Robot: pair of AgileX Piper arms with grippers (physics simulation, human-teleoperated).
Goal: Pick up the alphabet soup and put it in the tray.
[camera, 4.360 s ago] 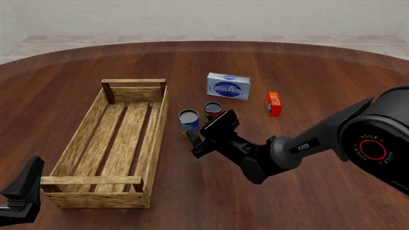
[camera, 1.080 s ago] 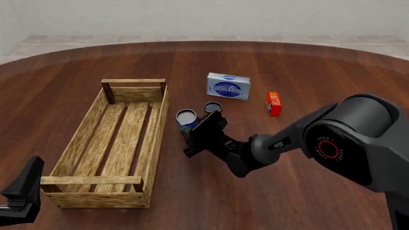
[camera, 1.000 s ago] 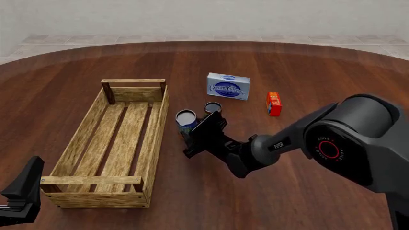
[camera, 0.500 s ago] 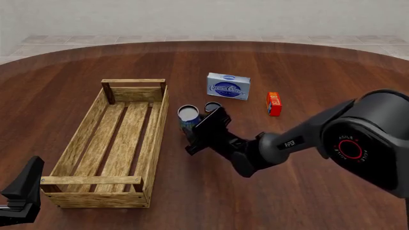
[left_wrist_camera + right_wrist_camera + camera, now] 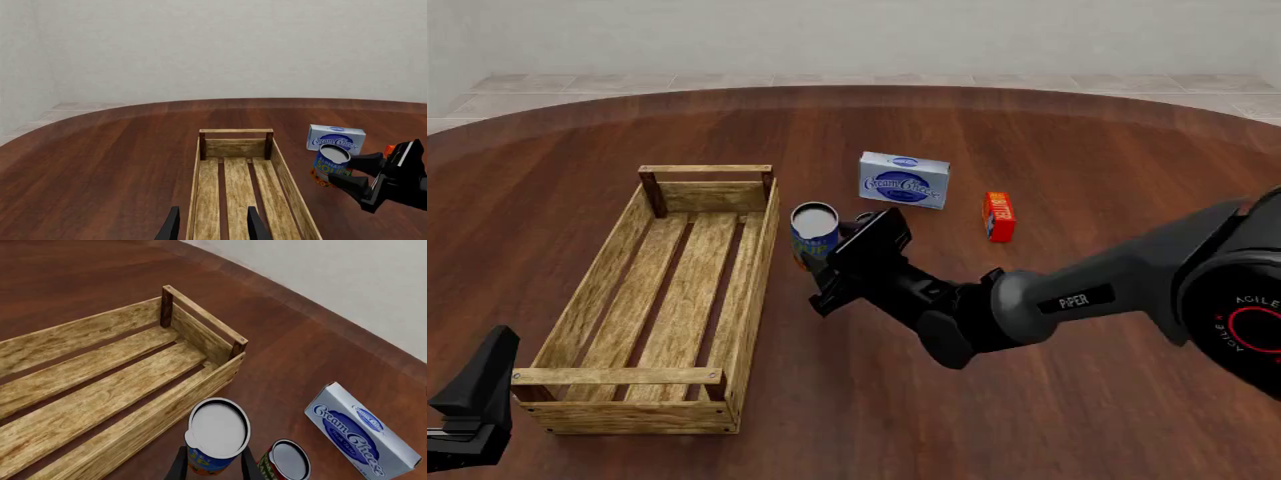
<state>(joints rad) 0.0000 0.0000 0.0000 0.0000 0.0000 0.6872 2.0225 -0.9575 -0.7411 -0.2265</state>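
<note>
The alphabet soup [image 5: 814, 226], a blue-labelled can with a grey top, is held above the table just right of the tray [image 5: 762, 262]. My right gripper [image 5: 819, 268] is shut on its lower part. In the right wrist view the can [image 5: 217, 432] sits between the fingers [image 5: 175, 468], beside the tray's long rim [image 5: 200, 385]. The left wrist view shows the can [image 5: 331, 161] tilted in the right gripper [image 5: 347, 175], right of the tray [image 5: 235, 133]. My left gripper [image 5: 212, 229] is open and empty at the tray's near end, low at the left in the front view [image 5: 475, 398].
A red and green can [image 5: 285, 463] stands right by the held can, mostly hidden behind my right gripper in the front view. A cream cheese box [image 5: 904, 181] and a small red box [image 5: 998, 217] lie beyond and to the right.
My right gripper has lifted the alphabet soup off the table and carried it slightly up and toward the tray. The left arm has not moved.
</note>
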